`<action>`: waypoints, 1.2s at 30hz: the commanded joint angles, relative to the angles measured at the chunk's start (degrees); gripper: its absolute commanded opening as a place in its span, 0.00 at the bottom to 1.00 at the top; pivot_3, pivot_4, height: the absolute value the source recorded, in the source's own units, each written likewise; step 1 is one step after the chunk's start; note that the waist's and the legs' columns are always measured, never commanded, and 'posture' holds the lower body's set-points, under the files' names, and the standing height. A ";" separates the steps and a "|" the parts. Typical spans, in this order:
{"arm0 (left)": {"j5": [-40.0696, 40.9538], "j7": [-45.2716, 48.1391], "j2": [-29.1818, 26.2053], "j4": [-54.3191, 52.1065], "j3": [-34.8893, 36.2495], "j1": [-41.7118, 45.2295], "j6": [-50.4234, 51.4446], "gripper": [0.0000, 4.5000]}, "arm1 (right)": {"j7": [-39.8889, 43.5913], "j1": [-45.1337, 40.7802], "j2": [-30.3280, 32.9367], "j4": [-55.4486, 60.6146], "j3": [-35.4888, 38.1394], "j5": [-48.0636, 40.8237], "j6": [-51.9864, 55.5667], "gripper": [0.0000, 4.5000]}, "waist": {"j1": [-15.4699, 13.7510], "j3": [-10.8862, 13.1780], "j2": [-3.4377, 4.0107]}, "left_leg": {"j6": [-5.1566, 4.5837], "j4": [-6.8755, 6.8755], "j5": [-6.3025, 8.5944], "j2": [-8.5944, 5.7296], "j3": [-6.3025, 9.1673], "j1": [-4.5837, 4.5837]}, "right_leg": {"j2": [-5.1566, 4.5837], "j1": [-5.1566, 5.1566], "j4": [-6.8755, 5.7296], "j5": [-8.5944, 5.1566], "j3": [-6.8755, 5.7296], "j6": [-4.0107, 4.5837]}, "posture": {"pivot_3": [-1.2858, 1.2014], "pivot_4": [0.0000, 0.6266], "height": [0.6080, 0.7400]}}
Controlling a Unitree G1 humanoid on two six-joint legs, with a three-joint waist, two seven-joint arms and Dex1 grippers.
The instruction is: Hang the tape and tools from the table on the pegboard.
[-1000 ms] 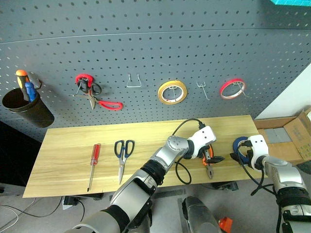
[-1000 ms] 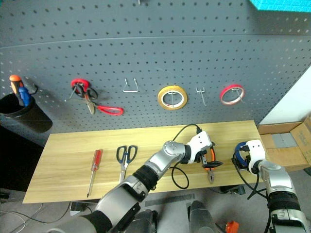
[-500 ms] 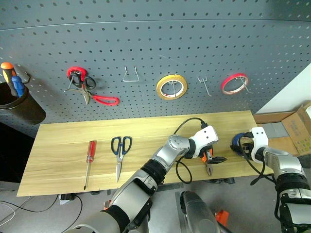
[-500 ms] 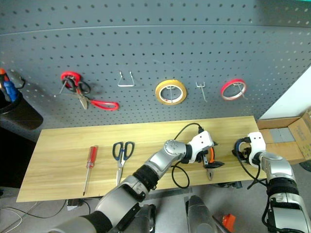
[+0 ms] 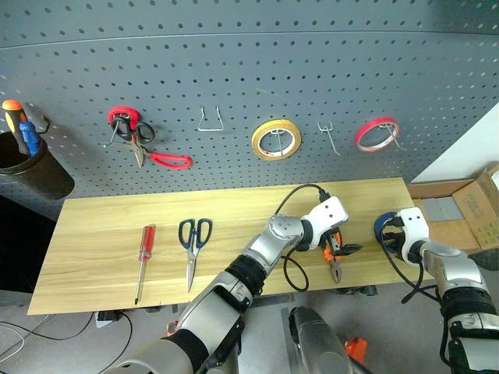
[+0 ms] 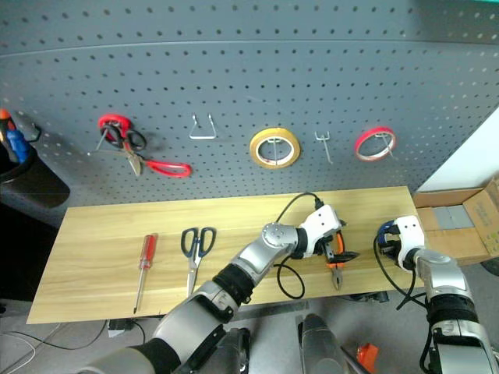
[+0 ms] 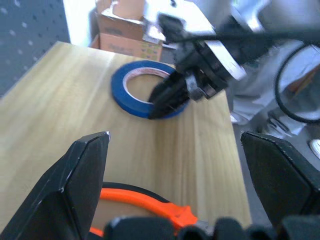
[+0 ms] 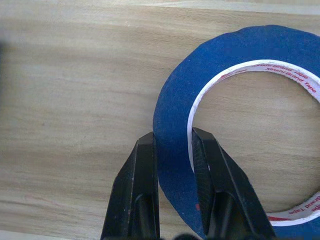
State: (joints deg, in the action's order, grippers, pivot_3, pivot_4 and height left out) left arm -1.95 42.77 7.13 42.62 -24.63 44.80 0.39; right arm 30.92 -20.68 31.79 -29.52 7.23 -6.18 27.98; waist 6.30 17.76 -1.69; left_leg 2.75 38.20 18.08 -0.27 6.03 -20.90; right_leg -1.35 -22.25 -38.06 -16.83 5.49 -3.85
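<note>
The blue tape (image 8: 225, 75) lies flat near the right end of the table (image 5: 117, 226). My right gripper (image 8: 172, 150) is shut on its wall, one finger inside the ring and one outside; it also appears in the left wrist view (image 7: 162, 102). My left gripper (image 7: 175, 137) is open, reaching across to hover over the orange-and-black pliers (image 5: 334, 263), whose handle (image 7: 150, 202) lies between its fingers. Blue-handled scissors (image 5: 192, 238) and the red-handled screwdriver (image 5: 143, 249) lie on the left half of the table. The pegboard (image 5: 234, 70) rises behind.
On the pegboard hang red scissors (image 5: 144, 148), a yellow roll (image 5: 276, 139), a red roll (image 5: 375, 134), a black cup (image 5: 27, 171) of screwdrivers, and bare hooks (image 5: 210, 121) (image 5: 327, 138). A cardboard box (image 5: 468, 214) sits past the table's right end. A black cable (image 5: 292, 273) loops by the pliers.
The whole picture has shifted with the camera. Both arms keep their places, the left over the pliers and the right at the blue tape.
</note>
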 commanded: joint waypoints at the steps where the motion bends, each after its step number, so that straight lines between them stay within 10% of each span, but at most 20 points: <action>1: 1.60 -0.55 3.63 -2.89 1.77 0.42 -2.94 1.00 | -5.66 5.91 -2.40 7.67 -1.29 2.51 -0.56 0.08 | -0.08 -0.09 0.03 | 0.01 0.00 0.00 0.01 0.02 0.00 | 0.00 0.00 0.00 0.00 0.00 0.00 | 0.46 0.45 1.00; 12: 11.90 2.66 -6.28 -33.45 7.84 -14.98 18.52 1.00 | -26.58 31.84 -10.45 50.61 -3.76 19.17 -10.84 0.08 | 0.74 -3.31 2.04 | 0.34 0.36 -0.19 -0.24 -0.35 -1.70 | -0.62 -2.19 -0.94 -0.06 0.05 -0.14 | 0.43 0.24 1.00; 19: 19.82 1.43 -15.47 -54.00 13.46 -23.20 34.30 1.00 | -26.98 35.32 -10.77 64.25 -8.01 26.09 -14.81 0.08 | 1.96 -5.90 1.73 | 0.22 0.70 -0.46 -0.37 -0.28 -0.72 | -0.54 -0.98 -0.83 0.23 0.08 -0.51 | 0.42 0.16 1.00; 36: 22.09 -10.59 -12.57 -58.97 15.79 -22.58 34.95 1.00 | -16.67 9.18 -9.64 29.30 -20.34 22.04 -42.66 0.08 | 1.74 -10.10 0.55 | 0.02 0.67 -0.35 -0.27 -0.39 0.29 | -0.01 0.10 -0.56 0.44 0.06 -0.24 | 0.47 0.08 1.00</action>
State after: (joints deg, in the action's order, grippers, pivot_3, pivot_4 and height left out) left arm 20.12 33.06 -6.19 -15.23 -7.81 21.32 36.92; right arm 12.43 -9.38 22.82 2.41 -13.14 18.59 -13.12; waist 8.04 7.66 -1.14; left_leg 2.77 38.87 17.72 -0.55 5.66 -20.62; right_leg -1.36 -22.15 -38.62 -16.39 5.56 -4.08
